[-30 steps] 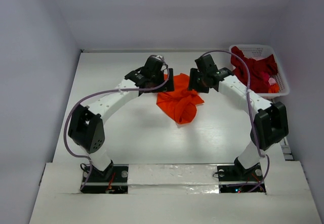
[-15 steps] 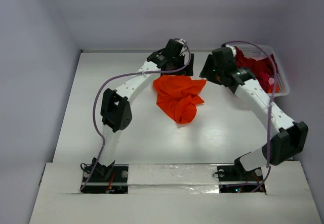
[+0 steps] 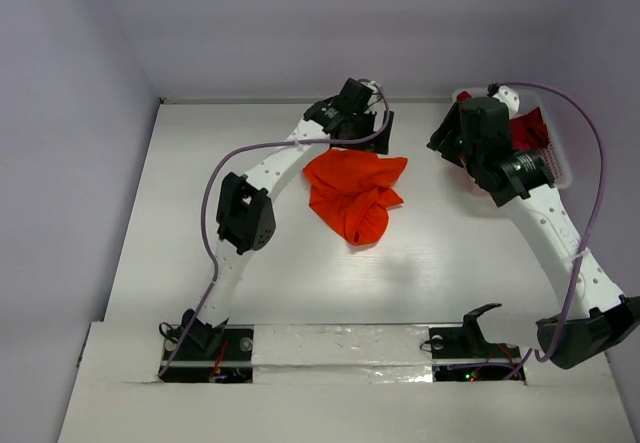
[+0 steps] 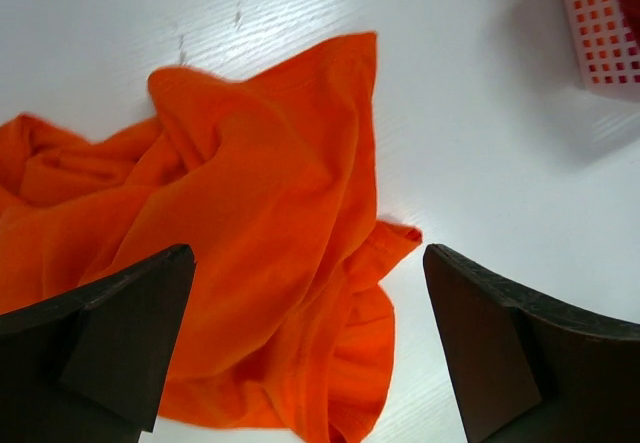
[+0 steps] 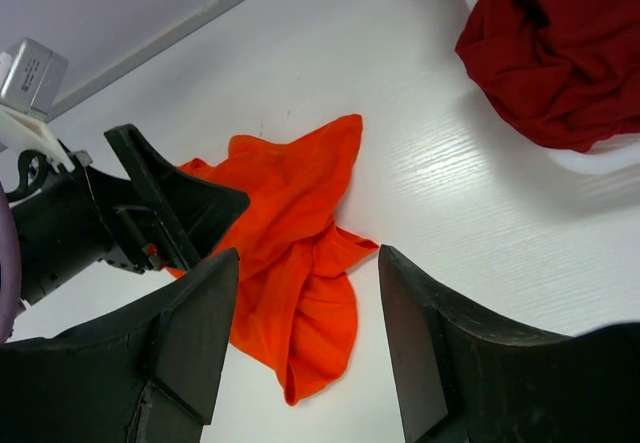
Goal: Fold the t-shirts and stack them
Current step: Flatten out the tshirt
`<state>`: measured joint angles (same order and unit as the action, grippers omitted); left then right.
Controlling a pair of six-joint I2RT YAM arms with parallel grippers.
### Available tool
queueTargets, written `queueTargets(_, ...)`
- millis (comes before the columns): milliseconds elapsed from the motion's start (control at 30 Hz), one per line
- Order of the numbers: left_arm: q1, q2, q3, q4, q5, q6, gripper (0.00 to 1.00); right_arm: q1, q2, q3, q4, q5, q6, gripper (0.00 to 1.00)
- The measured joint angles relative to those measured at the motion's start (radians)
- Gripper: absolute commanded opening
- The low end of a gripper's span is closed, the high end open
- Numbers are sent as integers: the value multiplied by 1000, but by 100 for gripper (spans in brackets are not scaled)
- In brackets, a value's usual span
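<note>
white wood-grain table (image 3: 430,253), crumpled orange t-shirt (image 3: 352,193), crimson t-shirt (image 5: 560,43) in latticed basket (image 4: 600,23), both jaws spread, empty

Seen from above, the left arm (image 3: 268,170) arches from its base at lower left up to the upper centre. The left gripper (image 4: 310,348) points down, jaws spread wide and empty. The right arm (image 3: 548,228) stretches from an elbow at lower right to the upper right. The right gripper (image 5: 305,338) has its fingers parted, gripping nothing.
</note>
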<state>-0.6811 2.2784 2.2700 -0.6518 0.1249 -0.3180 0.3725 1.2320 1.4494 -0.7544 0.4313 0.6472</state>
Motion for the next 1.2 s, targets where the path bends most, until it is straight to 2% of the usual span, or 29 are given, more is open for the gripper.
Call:
queueTargets(133,-1,77,72,42,74,23,99,0,-4,-4,-18,9,0,64)
queueTargets(333,-13,171,75,87,218,31,99,-7,-39,-44,-32,18,0,64)
queueTargets(600,-20,218,79,150,309,31,97,-11,-53,-63,-39,19,0,64)
queueTargets(700,-20,218,88,177,338,28,85,-11,-55,-82,-39,14,1,64)
queueTargets(733,-20,218,89,189,344,27,79,-11,-56,-90,-39,13,1,64)
queueTargets(767,-20,218,89,200,346,24,65,-11,-56,-97,-40,10,2,64)
queueTargets(833,-20,218,79,219,343,18,58,-11,-56,-111,-42,5,5,63)
queueTargets(900,-20,218,67,228,334,19,62,-11,-56,-119,-44,0,6,63)
queueTargets(933,-20,218,61,226,327,18,69,-11,-56,-120,-45,-3,8,64)
queueTargets(967,-20,219,59,222,320,19,82,-11,-56,-120,-44,-5,9,63)
queueTargets(1033,-20,220,57,216,300,21,90,-11,-56,-120,-44,-8,11,63)
queueTargets(1200,-20,220,26,218,233,22,87,-11,-56,-120,-44,-15,13,63)
